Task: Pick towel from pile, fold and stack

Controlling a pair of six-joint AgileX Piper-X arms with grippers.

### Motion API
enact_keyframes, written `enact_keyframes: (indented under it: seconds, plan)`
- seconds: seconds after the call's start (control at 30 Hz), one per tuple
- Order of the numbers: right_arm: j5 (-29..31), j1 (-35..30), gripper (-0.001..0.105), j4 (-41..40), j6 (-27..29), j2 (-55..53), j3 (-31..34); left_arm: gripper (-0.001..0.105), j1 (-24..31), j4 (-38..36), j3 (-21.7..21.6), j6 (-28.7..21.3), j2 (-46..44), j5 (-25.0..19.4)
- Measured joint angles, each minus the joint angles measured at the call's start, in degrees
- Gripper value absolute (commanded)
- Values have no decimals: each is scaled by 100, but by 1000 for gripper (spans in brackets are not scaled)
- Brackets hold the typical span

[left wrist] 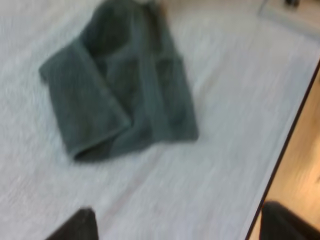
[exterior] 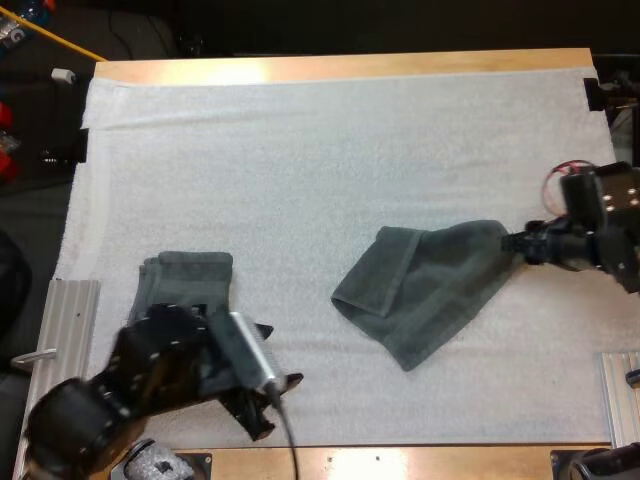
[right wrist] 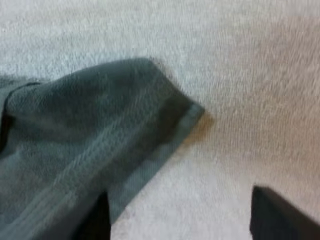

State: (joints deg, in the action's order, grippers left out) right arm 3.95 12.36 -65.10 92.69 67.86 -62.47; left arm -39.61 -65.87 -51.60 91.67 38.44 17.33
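Left end effector spread; right end effector spread at towel corner.

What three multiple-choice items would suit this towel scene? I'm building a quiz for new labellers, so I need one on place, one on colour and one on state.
1. Where is the folded stack? A. far right corner B. on the floor C. near left of the mat, by the left arm
2. Towel colour? A. dark grey-green B. red C. yellow
3. Right end effector? A. shut on a cube B. open at the loose towel's corner C. over the folded stack

Answers: C, it lies beside the left arm; A, both towels show it; B, its fingers stand apart in the right wrist view.
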Motion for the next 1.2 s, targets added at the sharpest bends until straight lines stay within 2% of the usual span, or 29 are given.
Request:
enact_keyframes:
  seconds: [0.1, 0.27, 0.4, 0.63, 0.87, 1.07, 1.2]
  plan:
    - [-377, -332, 57, 155, 2, 0, 183, 64, -562, 131, 0, -37, 363, -475]
    - [-820, -677, 57, 415, 2, 183, 546, 64, -1409, 588, 0, -71, 1043, -968]
    - [-1026, -786, 57, 667, -15, 515, 800, 64, -1802, 891, 0, -71, 1566, -1309]
    - [-992, -785, 55, 1285, -155, 1315, 920, 64, -1907, 1252, 0, -71, 2344, -1319]
    - [-993, -785, 41, 2087, -608, 2077, 920, 64, -1907, 1372, 0, -71, 2747, -1344]
    - [-975, -785, 41, 2553, -870, 2621, 920, 64, -1907, 1380, 0, -71, 2781, -1344]
    - [-715, -785, 40, 2767, -1008, 2795, 920, 64, -1907, 1380, 0, -71, 2781, -1344]
